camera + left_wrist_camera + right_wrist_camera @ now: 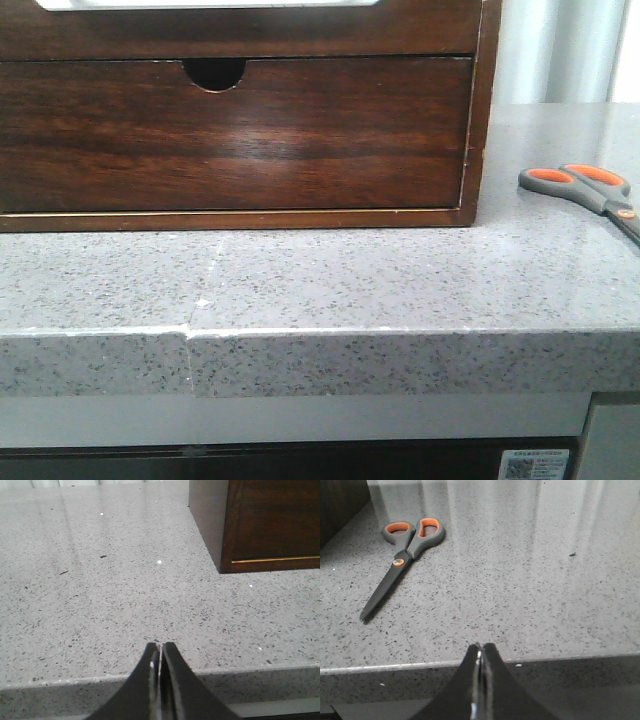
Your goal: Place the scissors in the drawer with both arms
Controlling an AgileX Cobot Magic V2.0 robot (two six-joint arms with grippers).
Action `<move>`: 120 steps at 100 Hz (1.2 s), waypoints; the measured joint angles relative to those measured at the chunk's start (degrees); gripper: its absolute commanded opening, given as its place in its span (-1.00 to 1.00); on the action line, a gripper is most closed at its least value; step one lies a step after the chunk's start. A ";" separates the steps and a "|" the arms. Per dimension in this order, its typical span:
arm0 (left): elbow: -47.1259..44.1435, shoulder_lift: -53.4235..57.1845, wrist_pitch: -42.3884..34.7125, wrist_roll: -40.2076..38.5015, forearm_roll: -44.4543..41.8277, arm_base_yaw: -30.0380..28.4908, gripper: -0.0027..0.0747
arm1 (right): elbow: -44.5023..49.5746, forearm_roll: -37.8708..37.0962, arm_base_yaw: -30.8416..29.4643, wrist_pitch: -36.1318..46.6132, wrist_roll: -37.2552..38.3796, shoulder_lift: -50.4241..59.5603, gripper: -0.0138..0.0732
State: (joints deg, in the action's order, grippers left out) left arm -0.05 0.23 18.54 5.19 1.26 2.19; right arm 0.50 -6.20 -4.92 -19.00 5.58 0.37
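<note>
Step in hand: none begun, I judge — drawer (235, 135) closed, scissors (402, 560) untouched on the counter (320, 280), just right of the cabinet (485, 110).

Left gripper (160, 647): fingers pressed together, empty, near the cabinet's corner.

Right gripper (481, 647): pressed together, empty, at the counter edge — scissors well apart from it.

Next: I open the drawer, then spread the right fingers for the scissors.

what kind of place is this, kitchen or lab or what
Probably a home-style or mock-up counter, though I can't be sure: a grey speckled stone countertop, a dark glossy wooden drawer cabinet standing on it, and small grey scissors with orange-lined loops lying flat beside the cabinet.
</note>
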 measured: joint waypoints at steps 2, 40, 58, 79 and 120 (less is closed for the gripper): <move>0.00 0.00 0.00 0.00 0.00 0.00 -0.99 | 0.00 0.00 0.00 0.00 0.00 0.00 -0.82; 0.00 0.00 0.00 0.00 0.00 0.00 -0.99 | 0.00 0.00 0.00 0.00 0.00 0.00 -0.82; 0.00 0.00 0.00 0.00 0.00 0.00 -0.99 | 0.00 0.00 0.00 0.00 0.00 0.00 -0.82; 0.00 0.00 0.00 0.00 0.00 0.00 -0.99 | 0.00 0.00 0.00 0.00 0.00 0.00 -0.82; 0.00 0.00 0.00 0.09 -1.81 0.00 -0.99 | 0.00 0.00 0.00 0.00 0.00 0.00 -0.82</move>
State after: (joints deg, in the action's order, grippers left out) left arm -0.05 0.23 18.54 5.28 -0.55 2.19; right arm 0.50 -6.20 -4.92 -19.00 5.58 0.37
